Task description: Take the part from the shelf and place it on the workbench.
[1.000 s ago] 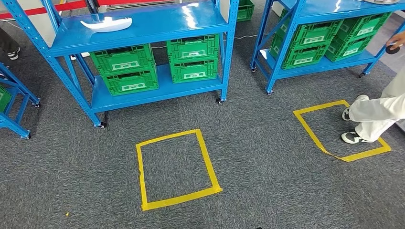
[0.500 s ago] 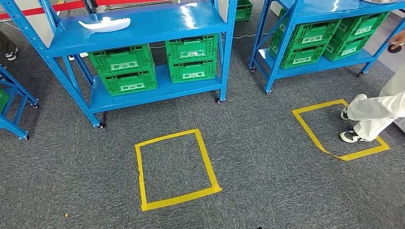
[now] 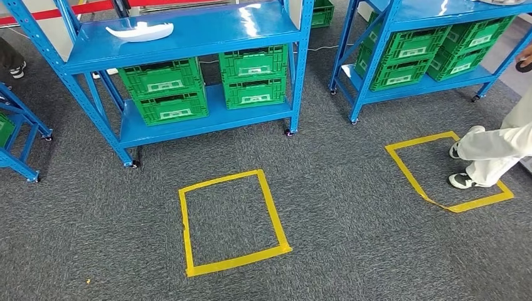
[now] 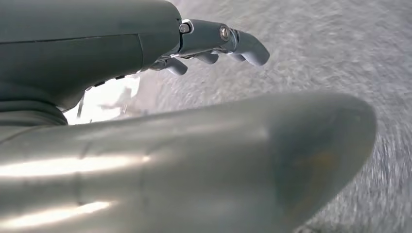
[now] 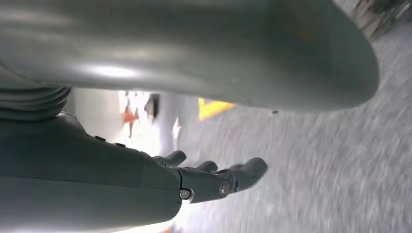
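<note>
A white curved part (image 3: pixel 139 30) lies on the top board of the blue shelf (image 3: pixel 207 34) left of centre in the head view. My left hand (image 4: pixel 209 43) hangs over grey carpet in the left wrist view, fingers apart and holding nothing. My right hand (image 5: pixel 214 177) also hangs above the carpet in the right wrist view, fingers loosely spread and empty.
Green crates (image 3: pixel 164 91) fill the shelf's lower level. A second blue shelf (image 3: pixel 426 37) with green crates stands at the right. Two yellow tape squares (image 3: pixel 230 221) (image 3: pixel 446 170) mark the carpet. A person's legs in white trousers (image 3: pixel 495 147) stand on the right square.
The view has swayed slightly. The person's hand at the right edge has moved further out of the picture; their feet stay on the right tape square.
</note>
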